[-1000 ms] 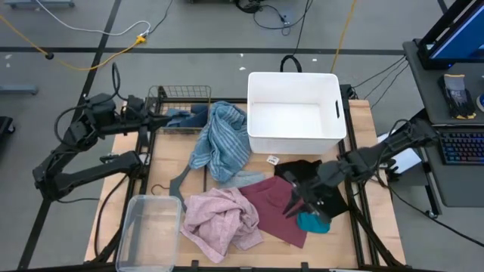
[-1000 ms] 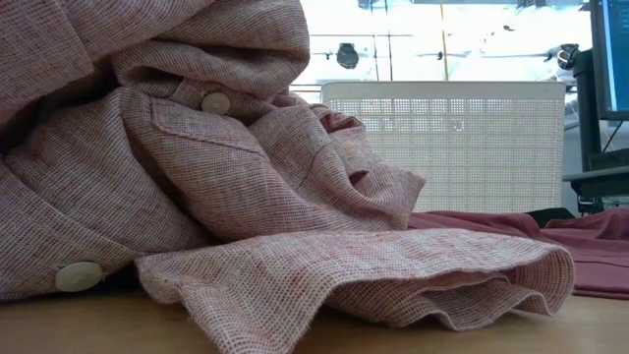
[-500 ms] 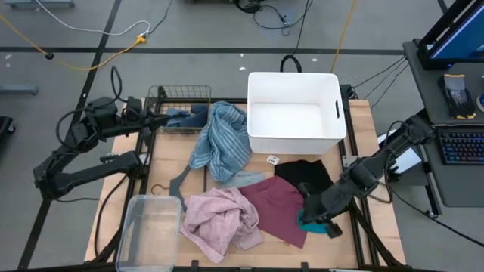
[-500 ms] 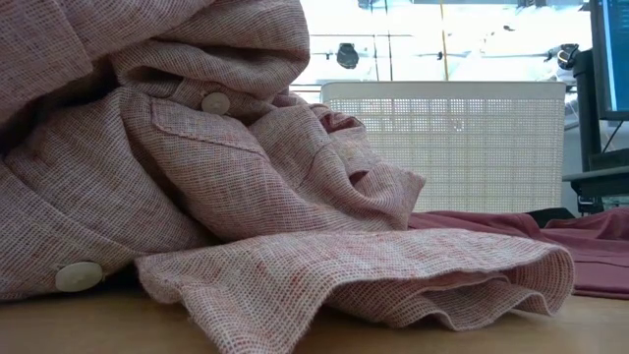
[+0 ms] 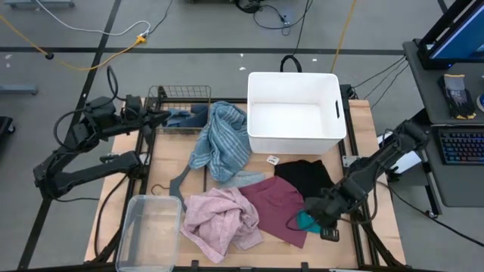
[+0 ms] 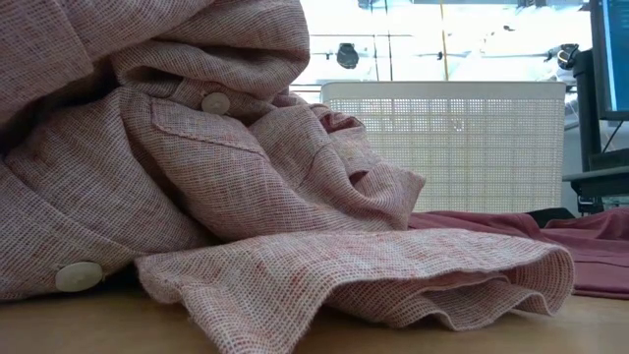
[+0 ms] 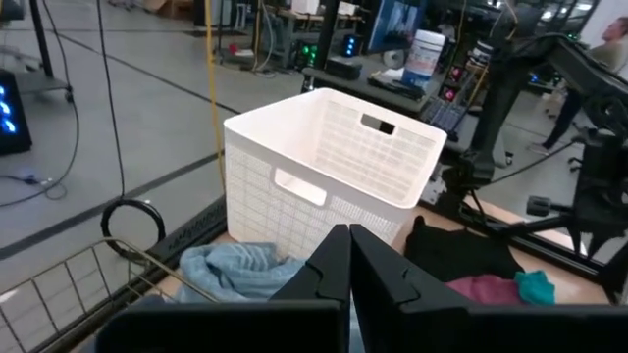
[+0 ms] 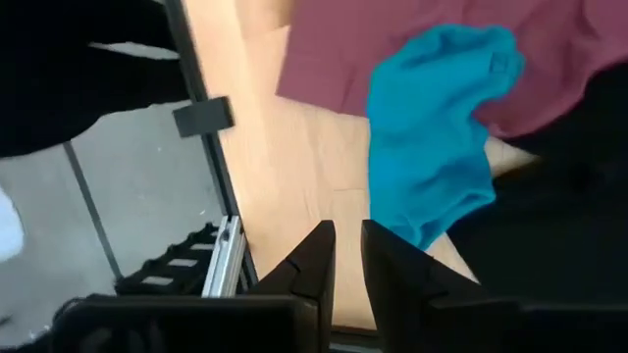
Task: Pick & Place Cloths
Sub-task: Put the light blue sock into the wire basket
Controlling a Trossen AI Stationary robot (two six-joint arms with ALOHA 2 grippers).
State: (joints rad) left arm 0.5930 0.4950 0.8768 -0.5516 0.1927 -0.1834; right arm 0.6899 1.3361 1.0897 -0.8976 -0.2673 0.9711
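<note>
In the high view a blue-striped towel [image 5: 223, 143] lies heaped beside the wire basket on the table. A pink cloth [image 5: 219, 215], a maroon cloth [image 5: 276, 208] and black shorts [image 5: 306, 177] lie on the wood. A small teal piece [image 5: 306, 221] [image 8: 432, 137] rests on the maroon cloth's near right corner and the bare wood. My right gripper [image 5: 318, 224] [image 8: 348, 240] hovers beside it near the table's right near corner, its fingers a narrow gap apart and holding nothing. My left gripper [image 5: 155, 117] [image 7: 349, 245] waits shut over the basket.
A white bin [image 5: 295, 79] stands at the far right. A clear plastic tub [image 5: 147, 230] sits at the near left, and a grey hanger [image 5: 178, 181] lies by the pink cloth. A light blue cloth [image 7: 231, 265] lies in the wire basket [image 5: 181, 94]. The pink cloth [image 6: 197, 177] fills the low view.
My right gripper has moved from above the black shorts and maroon cloth toward the table's near right corner, turning as it went. It now sits low beside the teal piece. The cloths lie as before.
</note>
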